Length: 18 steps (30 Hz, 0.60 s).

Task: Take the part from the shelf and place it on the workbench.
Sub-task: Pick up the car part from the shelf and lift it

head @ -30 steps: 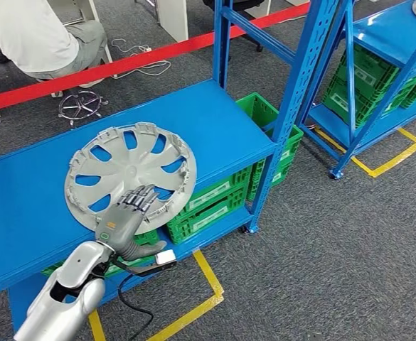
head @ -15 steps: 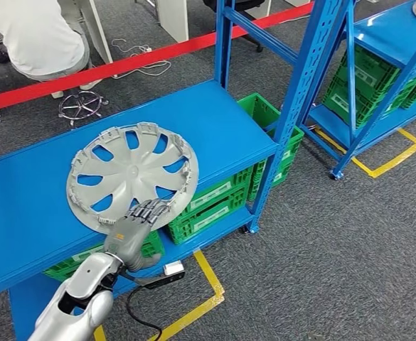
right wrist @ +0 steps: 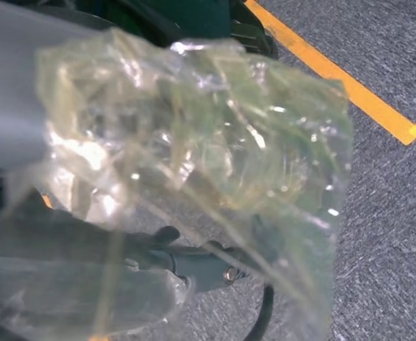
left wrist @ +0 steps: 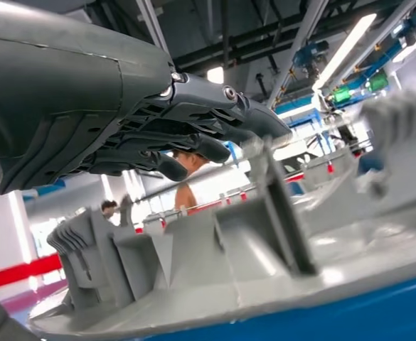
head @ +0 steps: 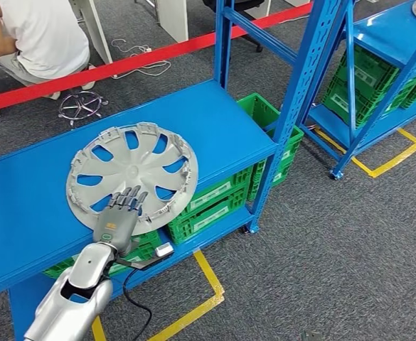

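Flat on the shelf (head: 28, 206), the hubcap (head: 131, 174) lies under the left robot hand's (head: 119, 220) spread, empty fingers (left wrist: 205, 145).

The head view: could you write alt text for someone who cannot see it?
A robot's silver left arm reaches over a blue shelf, its left hand with fingers extended over the near rim of a grey wheel cover. Green crates sit below; a person sits behind red tape.

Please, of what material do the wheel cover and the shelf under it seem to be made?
Wheel cover: probably moulded plastic, matte silver-grey; the left wrist view shows thin ribs and clips along its rim. Shelf: probably painted steel, smooth glossy blue, with perforated uprights.
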Motion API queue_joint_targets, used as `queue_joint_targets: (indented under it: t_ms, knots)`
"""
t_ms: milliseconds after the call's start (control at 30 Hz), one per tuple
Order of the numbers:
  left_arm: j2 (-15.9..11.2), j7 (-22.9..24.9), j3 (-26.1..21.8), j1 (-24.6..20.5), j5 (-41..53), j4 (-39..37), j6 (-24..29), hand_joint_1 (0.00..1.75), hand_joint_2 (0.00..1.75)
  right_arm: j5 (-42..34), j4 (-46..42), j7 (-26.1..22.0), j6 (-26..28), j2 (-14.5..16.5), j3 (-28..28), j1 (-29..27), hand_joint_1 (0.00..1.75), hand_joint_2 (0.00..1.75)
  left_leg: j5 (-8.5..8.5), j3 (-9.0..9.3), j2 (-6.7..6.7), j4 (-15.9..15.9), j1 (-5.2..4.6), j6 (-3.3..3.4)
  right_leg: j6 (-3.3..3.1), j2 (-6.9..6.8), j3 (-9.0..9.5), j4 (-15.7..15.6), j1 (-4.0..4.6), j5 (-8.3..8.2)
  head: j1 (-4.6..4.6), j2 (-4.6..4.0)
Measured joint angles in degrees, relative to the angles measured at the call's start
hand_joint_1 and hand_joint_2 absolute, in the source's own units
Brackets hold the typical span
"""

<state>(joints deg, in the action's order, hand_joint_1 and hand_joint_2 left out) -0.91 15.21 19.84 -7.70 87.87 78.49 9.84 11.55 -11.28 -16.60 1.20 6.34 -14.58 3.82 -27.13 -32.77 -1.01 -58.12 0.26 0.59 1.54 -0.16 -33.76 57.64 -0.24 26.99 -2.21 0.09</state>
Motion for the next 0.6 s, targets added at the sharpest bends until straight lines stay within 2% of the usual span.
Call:
queue_joint_targets:
  t_ms: [300,600]
  knots:
    - [0.0,2.1,-1.4,-3.2,2.1,-6.2,2.1,0.0,1.75,0.7,0.0,-0.1,-0.4,0.0,-0.4,0.1,0.0,0.0,-0.01,-0.01,0.0,0.0,-0.01,0.0,0.0,-0.01,0.0,0.0,-0.01,0.0,0.01,0.0]
    - [-0.1,-0.4,-3.1,-7.4,2.0,-13.2,3.0,0.0,1.75,1.8,0.0,0.0,-0.3,0.0,-0.6,0.2,0.0,0.0,0.01,0.02,0.01,0.0,0.0,0.0,0.0,-0.05,0.05,0.0,-0.01,0.0,0.0,0.0]
